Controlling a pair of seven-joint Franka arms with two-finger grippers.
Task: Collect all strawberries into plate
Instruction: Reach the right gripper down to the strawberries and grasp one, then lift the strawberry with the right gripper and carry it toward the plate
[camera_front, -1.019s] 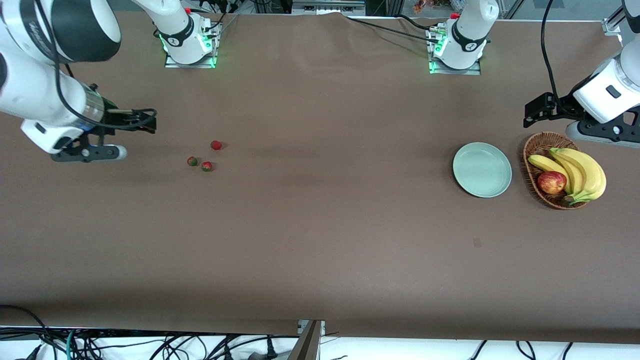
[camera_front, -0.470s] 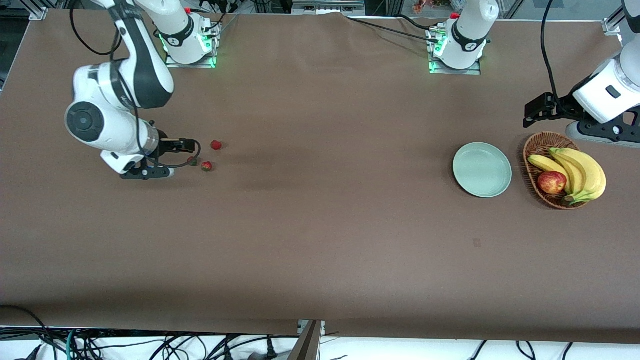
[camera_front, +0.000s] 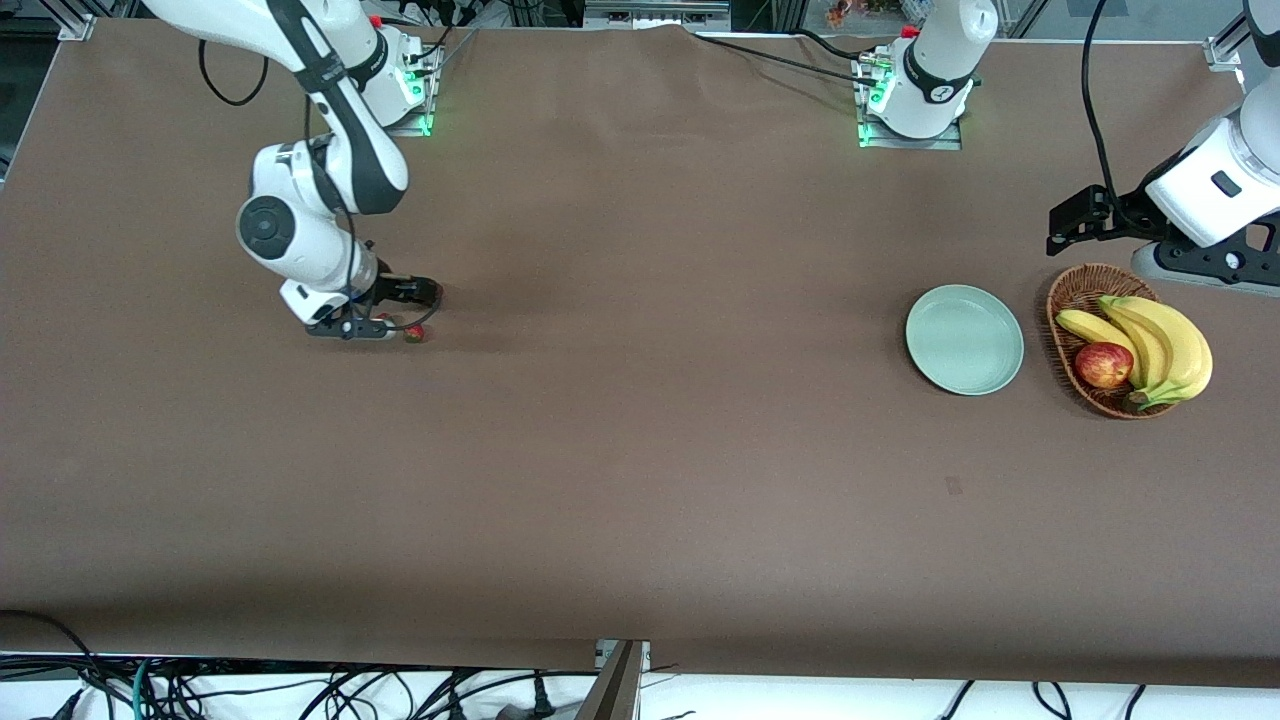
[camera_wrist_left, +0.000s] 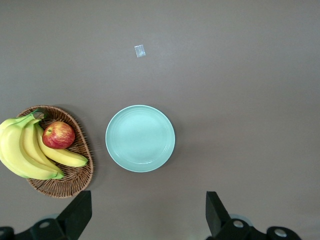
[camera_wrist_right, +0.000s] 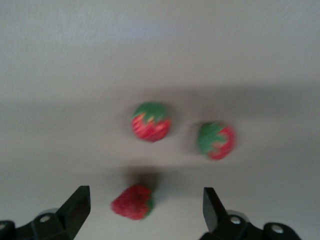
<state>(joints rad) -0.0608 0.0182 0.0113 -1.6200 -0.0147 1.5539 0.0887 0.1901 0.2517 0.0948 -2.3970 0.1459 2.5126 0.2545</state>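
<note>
- I see the brown counter (camera_front: 640, 480) bare along the edge nearest the front camera, with one small pale mark (camera_front: 954, 486) on it.
- Farther up, toward the left arm's end, sits the plate (camera_front: 964, 339). It is pale green and has nothing on it.
- Just beside the plate, closer to that end, is a wicker basket (camera_front: 1068, 300) with bananas (camera_front: 1165, 345) and a red apple (camera_front: 1103, 364) in it.
- The strawberries (camera_wrist_right: 151, 121) are well apart from the plate, toward the right arm's end of the counter. My right wrist view shows all three lying close together but not touching.
- In the front view I can only spot one strawberry (camera_front: 414, 333); the right arm hides the other two.
- My right tool (camera_front: 385, 322) hangs low over the berries. Its two fingers (camera_wrist_right: 75, 207) are spread wide and it holds nothing. One berry (camera_wrist_right: 133, 202) lies in the gap between them.
- My left tool (camera_front: 1085, 212) waits up in the air over the counter by the basket. Its fingers (camera_wrist_left: 75, 216) are spread wide too, and it holds nothing.
- Nothing stands on the counter between the berries and the plate.
</note>
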